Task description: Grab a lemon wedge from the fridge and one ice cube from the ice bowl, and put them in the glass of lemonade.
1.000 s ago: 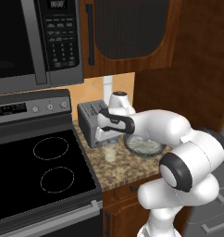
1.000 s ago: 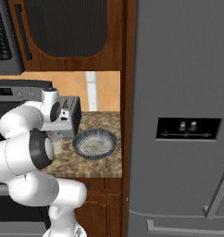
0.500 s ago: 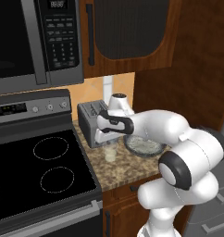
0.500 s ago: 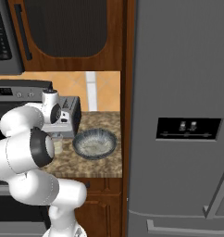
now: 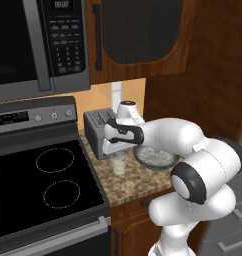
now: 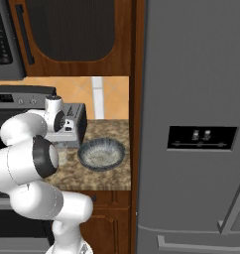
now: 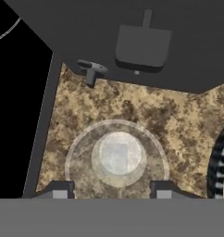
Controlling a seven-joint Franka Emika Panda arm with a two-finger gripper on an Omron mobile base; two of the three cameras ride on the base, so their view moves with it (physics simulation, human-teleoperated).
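With its jaws spread, the gripper (image 7: 114, 190) hangs over the glass of lemonade (image 7: 116, 155), apparently dropping ice; the fridge (image 6: 191, 124) comes next.

No readable words or brand found. Microwave keypad (image 5: 67, 44) carries rows of tiny key legends, blurred beyond reading; digits on small display above keypad read 88:88. Stove control panel (image 5: 13, 118) shows faint display marks, illegible. Fridge dispenser panel (image 6: 202, 138) bears two small pale icons, no lettering made out. Toaster (image 7: 141, 44), just beyond jaws, unmarked.
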